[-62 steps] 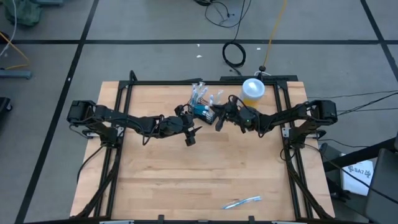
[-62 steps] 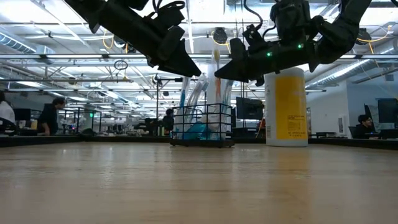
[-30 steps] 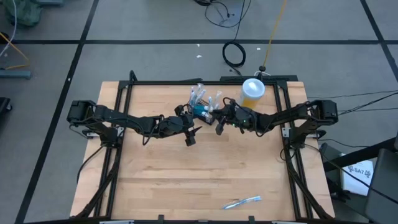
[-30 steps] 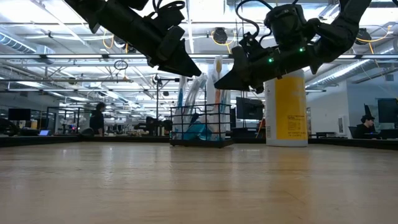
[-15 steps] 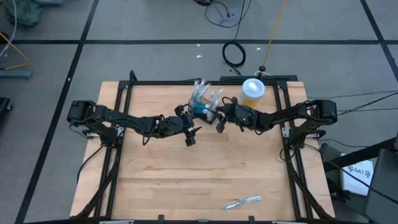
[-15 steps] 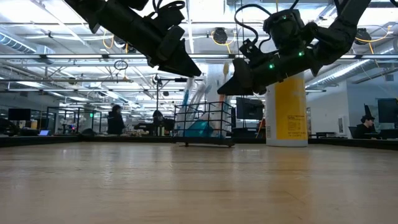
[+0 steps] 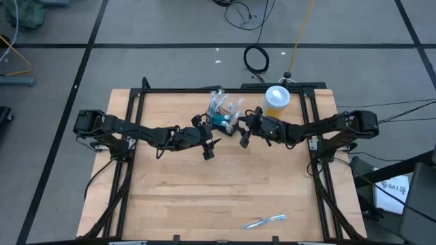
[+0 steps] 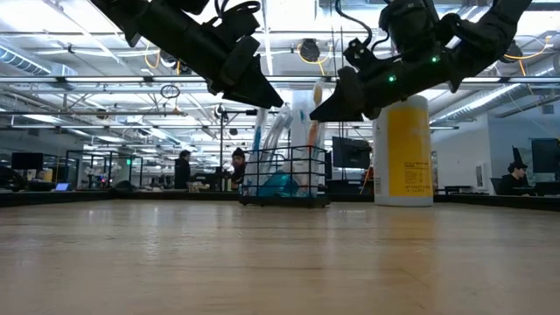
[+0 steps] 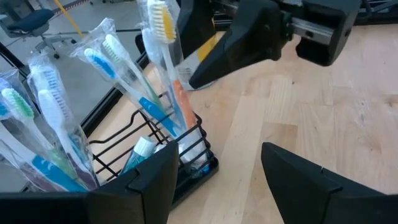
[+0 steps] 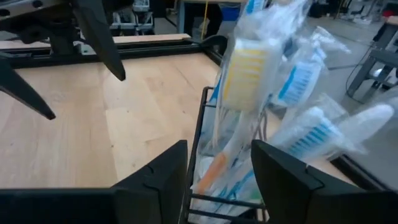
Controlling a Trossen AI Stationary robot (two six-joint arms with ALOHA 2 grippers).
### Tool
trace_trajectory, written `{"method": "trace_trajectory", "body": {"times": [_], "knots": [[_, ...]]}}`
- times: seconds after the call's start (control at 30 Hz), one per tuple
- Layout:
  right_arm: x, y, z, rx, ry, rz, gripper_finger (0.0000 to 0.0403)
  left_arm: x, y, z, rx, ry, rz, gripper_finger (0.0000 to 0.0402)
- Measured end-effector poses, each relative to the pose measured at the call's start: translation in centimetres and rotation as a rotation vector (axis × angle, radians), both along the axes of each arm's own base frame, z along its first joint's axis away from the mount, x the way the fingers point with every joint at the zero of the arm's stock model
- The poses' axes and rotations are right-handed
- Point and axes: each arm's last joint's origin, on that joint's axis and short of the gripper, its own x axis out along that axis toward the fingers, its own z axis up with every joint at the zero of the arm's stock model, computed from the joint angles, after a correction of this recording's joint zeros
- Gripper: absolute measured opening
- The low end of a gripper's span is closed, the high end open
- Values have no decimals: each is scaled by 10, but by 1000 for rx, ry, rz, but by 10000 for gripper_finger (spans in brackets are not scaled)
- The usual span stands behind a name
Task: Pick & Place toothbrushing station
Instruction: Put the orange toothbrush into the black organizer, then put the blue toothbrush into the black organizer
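Black wire basket (image 8: 285,175), yellow cup (image 8: 403,150) (white lid), seemingly pale wood table (image 7: 177,184)

A wooden table (image 7: 170,184) carries the toothbrushing station (image 7: 222,120), a yellow cup (image 7: 276,99) and a wrapped toothbrush (image 7: 266,221).

I'm running this from a robotics lab or open workshop hall: the wooden surface (image 7: 204,184) sits in a black metal frame (image 7: 129,163) on a smooth grey floor with loose cables (image 7: 257,60). Beyond the surface I see exposed ceiling trusses (image 8: 87,83), monitors (image 8: 544,157) and people at workstations (image 8: 516,179).
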Motion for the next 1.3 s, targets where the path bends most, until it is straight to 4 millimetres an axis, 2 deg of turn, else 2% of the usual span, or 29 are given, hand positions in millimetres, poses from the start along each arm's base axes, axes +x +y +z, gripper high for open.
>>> {"method": "trace_trajectory", "body": {"times": [0.23,0.37,0.5,0.67,0.73,0.87,1.0,1.17,1.3], "knots": [[-5,8,16,-27,-36,30,171,0,0,0,-3,-2,2,237],[-16,21,21,14,43,111,180,0,0,0,-5,-2,-3,237],[-29,43,17,166,157,246,194,0,-1,0,-12,-6,-24,237],[-48,77,4,481,375,468,206,1,-2,1,-21,-18,-43,237],[-56,92,1,583,461,591,207,1,-2,1,-26,-18,-52,237],[-65,123,4,661,523,872,203,1,-2,2,-30,-23,-52,237],[-67,149,9,639,481,1045,198,2,-2,2,-48,-32,-44,237],[-55,162,24,514,193,874,201,2,-3,2,-95,-41,-69,237],[-55,176,30,506,163,854,203,2,-4,1,-117,-38,-119,237]]}}
